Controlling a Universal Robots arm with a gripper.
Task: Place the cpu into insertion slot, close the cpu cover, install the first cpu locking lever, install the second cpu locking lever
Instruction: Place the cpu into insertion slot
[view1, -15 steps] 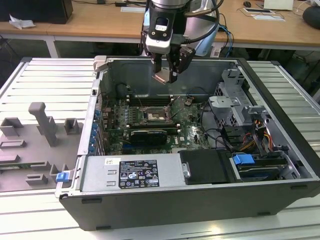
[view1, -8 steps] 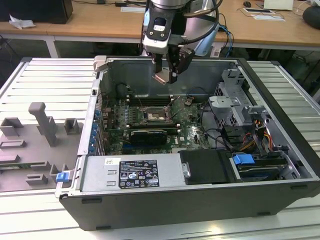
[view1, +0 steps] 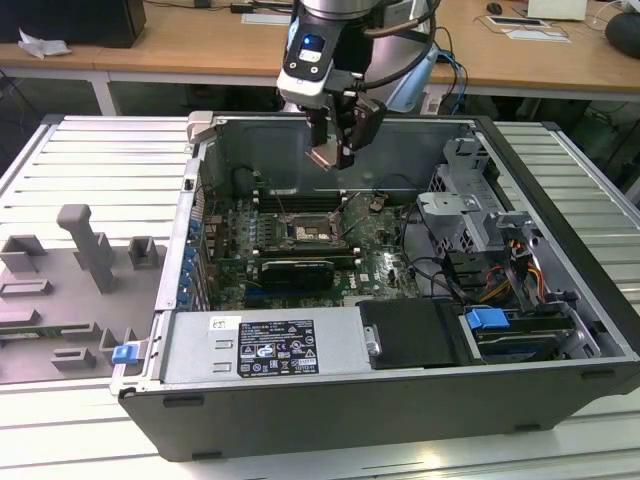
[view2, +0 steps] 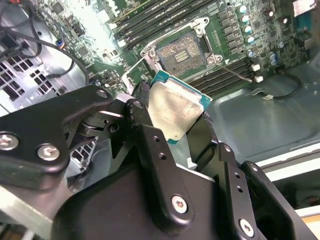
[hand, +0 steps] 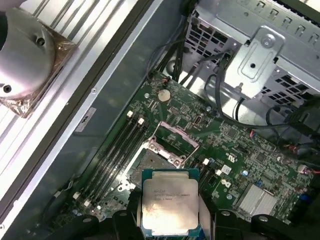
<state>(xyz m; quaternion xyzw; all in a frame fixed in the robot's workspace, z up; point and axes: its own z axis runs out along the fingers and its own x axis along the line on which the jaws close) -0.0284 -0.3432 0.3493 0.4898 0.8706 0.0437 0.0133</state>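
Note:
My gripper (view1: 334, 150) hangs above the open computer case, shut on the cpu (view1: 324, 157), a flat square chip with a pale metal top. In both wrist views the cpu (view2: 175, 110) (hand: 170, 200) sits clamped by its edges between the two fingers (view2: 141, 95). Below it on the green motherboard lies the insertion slot (view1: 303, 232) (view2: 182, 52) (hand: 150, 162), a dark square socket in a silvery frame, open with nothing in it. The cpu cover (hand: 175, 136) looks swung up at one side of the socket. The chip is well above the socket, apart from it.
Long memory slots (hand: 117, 145) flank the socket. A long black card (view1: 297, 270) lies in front of it, a metal drive cage (view1: 470, 210) with cables stands at the exterior view's right, and a power supply (view1: 265, 345) sits at the front. Grey fixtures (view1: 90, 250) stand on the table at the exterior view's left.

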